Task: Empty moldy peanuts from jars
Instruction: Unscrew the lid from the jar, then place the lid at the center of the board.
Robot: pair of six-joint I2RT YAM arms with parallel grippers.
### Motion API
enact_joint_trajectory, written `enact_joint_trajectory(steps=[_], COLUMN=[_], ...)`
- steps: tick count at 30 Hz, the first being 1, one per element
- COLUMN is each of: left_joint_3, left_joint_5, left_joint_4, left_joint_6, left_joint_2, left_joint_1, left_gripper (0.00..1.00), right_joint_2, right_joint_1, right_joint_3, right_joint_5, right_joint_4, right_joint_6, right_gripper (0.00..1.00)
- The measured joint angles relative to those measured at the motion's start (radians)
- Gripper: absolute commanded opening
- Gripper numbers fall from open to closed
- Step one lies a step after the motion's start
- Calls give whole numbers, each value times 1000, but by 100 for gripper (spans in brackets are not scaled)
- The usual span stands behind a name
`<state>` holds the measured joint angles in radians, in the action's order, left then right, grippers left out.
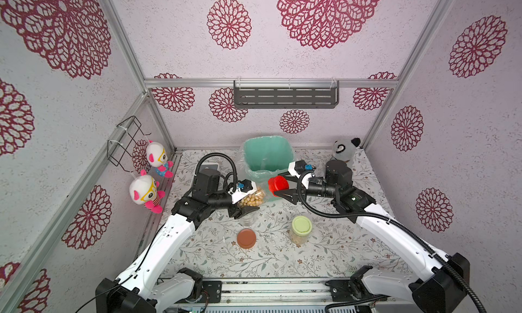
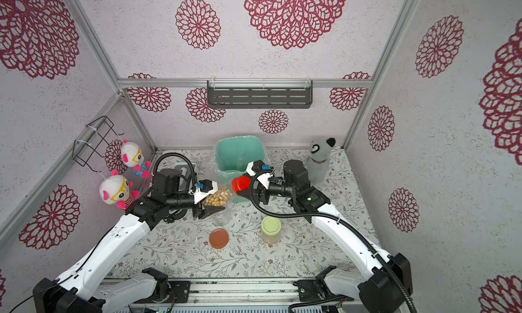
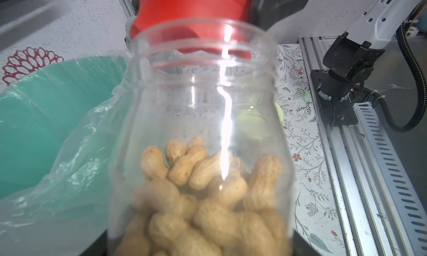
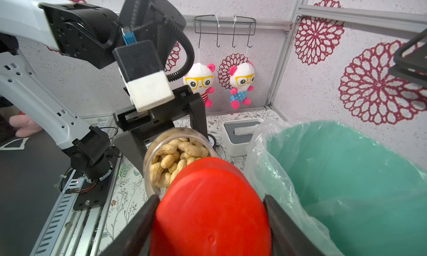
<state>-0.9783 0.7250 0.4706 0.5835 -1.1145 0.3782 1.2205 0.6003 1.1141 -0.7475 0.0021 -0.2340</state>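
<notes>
**Now uncapped, a jar (image 1: 256, 198) of moldy peanuts (image 3: 208, 197) hangs beside the bin (image 1: 265, 153)**

Over the middle of the counter (image 1: 282, 258), toward its back edge, the left hand (image 1: 250, 203) is clamped round the clear jar's body. The jar is tipped nearly onto its side, just in front of the lined green bin. The right hand (image 1: 282, 185) is closed on the red lid (image 4: 208, 185), held in the air just off the jar's mouth.

The peanuts, in their shells, fill roughly the lower half. The jar looks light, stiff and smooth-walled, and probably slippery under hard fingers. A grip round the wide body below the shoulder therefore seems right, since it leaves the threaded neck free for pouring. The loose shells should slide out in a rush once the mouth dips. The liner looks thin and soft, so the mouth likely belongs over the bin's rim first.

Nearer the front edge stand a green-lidded jar (image 1: 301, 231) with peanuts inside and an empty jar (image 2: 221, 217). A brown lid (image 1: 246, 238) lies beside the empty jar.
</notes>
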Motion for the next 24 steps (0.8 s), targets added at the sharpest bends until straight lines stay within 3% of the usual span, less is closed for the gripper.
enact_joint_trajectory(steps=[8, 16, 24], left_joint_3=[53, 106, 180], left_joint_5=[-90, -212, -307], left_joint_4=[-127, -295, -377], left_joint_6=[-94, -207, -285], left_joint_2=[49, 109, 158], left_joint_1=[-29, -65, -108], left_gripper=[0, 0, 0], right_joint_2=[-34, -94, -91], right_joint_1=[23, 196, 343], right_joint_3=[47, 43, -18], right_joint_5=[-5, 145, 315], right_joint_4=[-144, -351, -428], right_joint_6=[-55, -119, -103], right_gripper=[0, 0, 0])
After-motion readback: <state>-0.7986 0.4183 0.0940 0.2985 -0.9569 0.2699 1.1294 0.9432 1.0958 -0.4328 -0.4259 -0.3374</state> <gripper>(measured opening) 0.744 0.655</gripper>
